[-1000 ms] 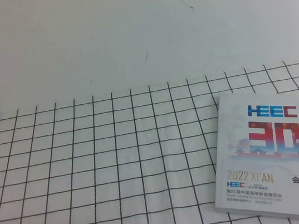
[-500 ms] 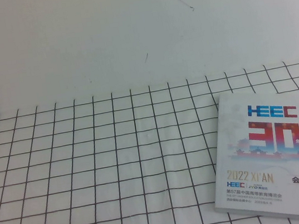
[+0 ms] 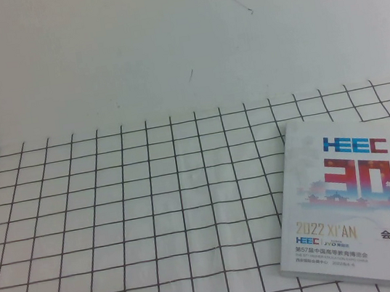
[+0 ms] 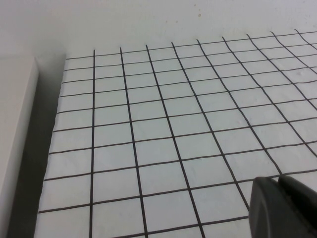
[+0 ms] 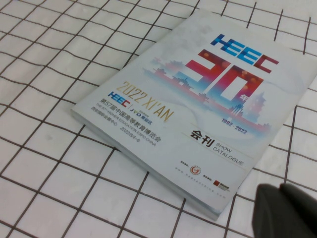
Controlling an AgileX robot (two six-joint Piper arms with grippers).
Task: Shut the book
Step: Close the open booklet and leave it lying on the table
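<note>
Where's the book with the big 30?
In the high view the book lies closed at the right of the checked cloth; the wrist views show the right gripper by the book and the left gripper over the cloth.

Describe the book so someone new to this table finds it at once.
On the white cloth with black grid lines, look to the robot's right, near edge. The left gripper hangs over bare cloth; the right gripper hangs by the book, which lies flat and closed. Only it bears print: HEEC and 30 in blue and red.
</note>
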